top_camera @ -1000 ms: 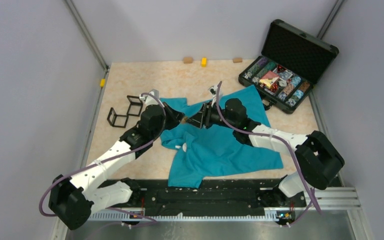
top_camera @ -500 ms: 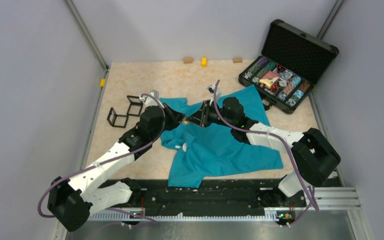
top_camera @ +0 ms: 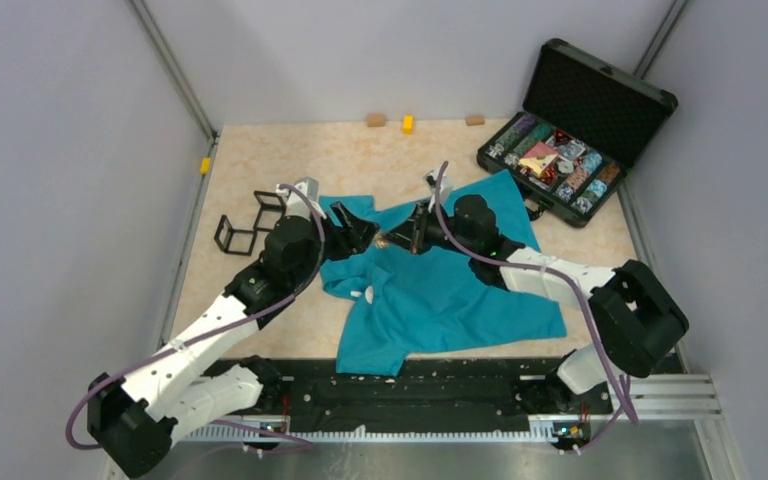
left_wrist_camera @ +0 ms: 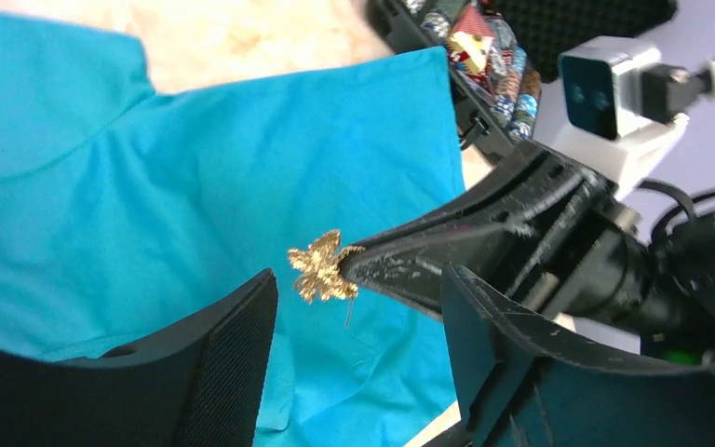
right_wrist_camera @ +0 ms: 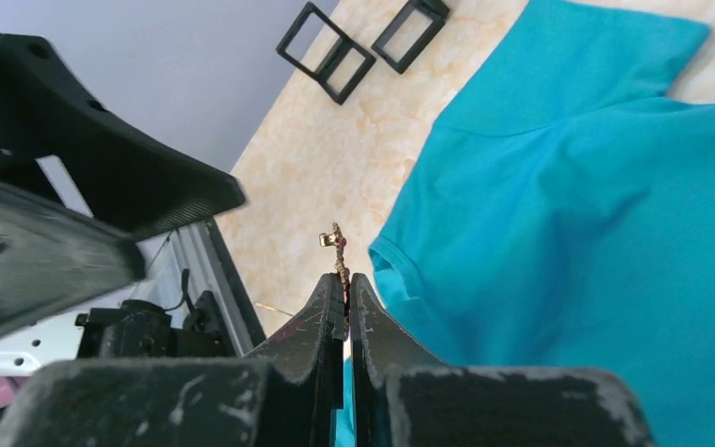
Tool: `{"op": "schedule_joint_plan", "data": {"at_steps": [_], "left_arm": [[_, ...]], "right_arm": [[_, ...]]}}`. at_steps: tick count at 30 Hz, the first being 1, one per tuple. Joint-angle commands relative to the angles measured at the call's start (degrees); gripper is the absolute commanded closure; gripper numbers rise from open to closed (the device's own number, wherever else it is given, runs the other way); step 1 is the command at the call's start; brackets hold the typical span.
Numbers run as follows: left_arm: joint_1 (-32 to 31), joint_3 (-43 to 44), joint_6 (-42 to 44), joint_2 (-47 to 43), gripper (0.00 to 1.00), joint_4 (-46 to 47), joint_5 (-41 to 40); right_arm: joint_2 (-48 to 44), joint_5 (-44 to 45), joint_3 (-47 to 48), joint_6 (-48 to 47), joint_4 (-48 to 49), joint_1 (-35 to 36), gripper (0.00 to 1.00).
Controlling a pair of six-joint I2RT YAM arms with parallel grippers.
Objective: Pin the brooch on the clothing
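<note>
The brooch [left_wrist_camera: 321,267] is a tiny gold flower-like ornament with a thin pin hanging below it. It shows a pink-red speck in the right wrist view [right_wrist_camera: 337,244]. My right gripper [right_wrist_camera: 346,279] is shut on its lower part and holds it in the air above the teal T-shirt [top_camera: 440,300]. My left gripper [left_wrist_camera: 358,279] is open, its two fingers either side of the brooch without touching it. From above, the brooch [top_camera: 382,241] hangs between the left gripper [top_camera: 357,227] and the right gripper [top_camera: 397,241], over the shirt's upper left part.
An open black case [top_camera: 560,165] of multicoloured trinkets stands at the back right, near the shirt's bottom hem. Black wire frames [top_camera: 250,222] lie on the table to the left. Small blocks [top_camera: 407,123] sit along the back edge.
My left gripper has opened, let go of the brooch and moved up a little. My right gripper has shut on the brooch and now carries it alone.
</note>
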Motion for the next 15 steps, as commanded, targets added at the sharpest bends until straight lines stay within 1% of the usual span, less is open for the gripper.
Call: {"op": "schedule_joint_plan", "data": {"at_steps": [1,3,7,11,15], "left_arm": [[-0.04,2.02,10.99,-3.88,0.31,3.14,6.83],[0.13,3.24,12.53,-3.87,0.3,1.23,11.27],[0.81,4.2,14.35,-3.23,0.3,0.6,19.85],[1.83,3.83,13.58,-3.9,0.31,1.39,20.61],[3.0,3.59,12.95,-3.83,0.34,3.62,25.73]], "right_arm": [[-6.17,-2.76,-1.87,-2.66,3.16,-3.32,1.0],[-8.33,-6.02,-2.69,-3.07,3.83,-4.57,1.0],[-12.35,-10.82,-3.76,-3.42,4.71,-6.1,1.0],[-15.59,-16.1,-3.4,-4.53,4.01,-6.34,1.0],[-17.76,-19.09,-2.63,-5.67,2.0,-6.47,1.0]]}}
